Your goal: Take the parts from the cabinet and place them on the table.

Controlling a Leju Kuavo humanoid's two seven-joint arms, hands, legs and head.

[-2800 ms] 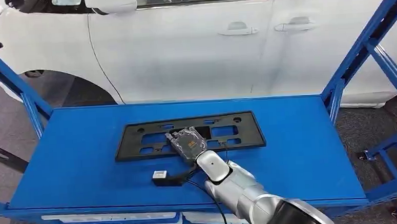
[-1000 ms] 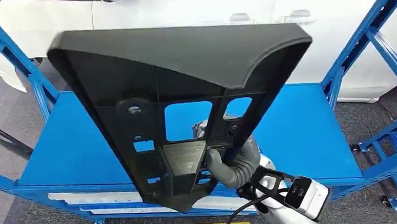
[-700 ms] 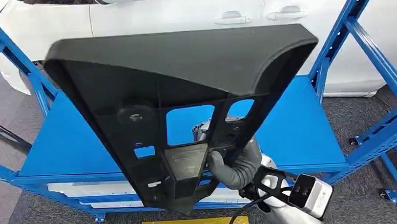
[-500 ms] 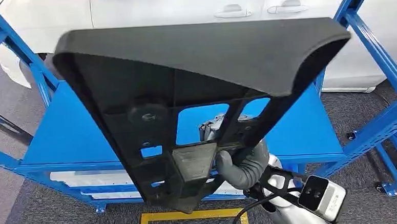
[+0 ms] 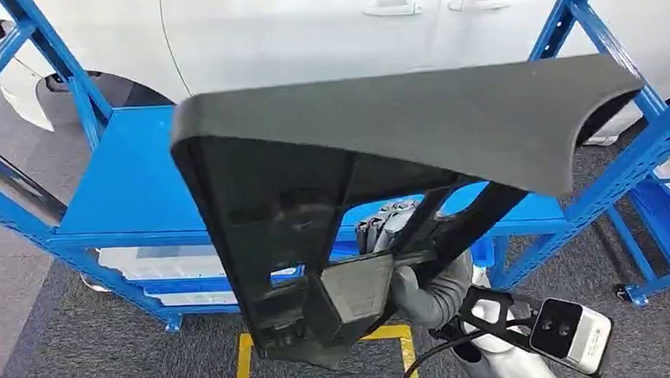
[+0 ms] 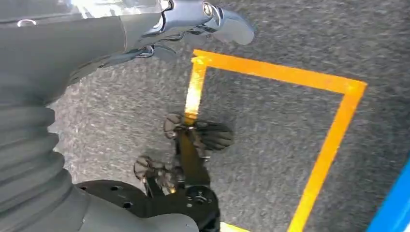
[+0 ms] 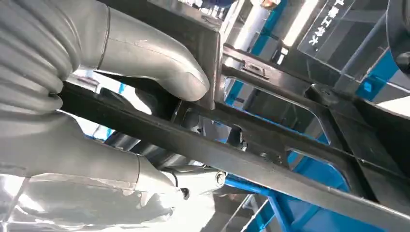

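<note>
Camera has swung since 0.5 s ago, blue cabinet (image 5: pixel 132 178) sliding back. Black part (image 5: pixel 381 152) is lifted off it, tilted, clamped by right hand (image 5: pixel 423 275) at its lower bar; off-centre hold risks twisting loose or clipping cabinet posts. Left hand (image 6: pixel 203 19): can't tell.

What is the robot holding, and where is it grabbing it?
The right hand grips a big black plastic panel by a bar of its lower frame. The left hand holds nothing.
</note>
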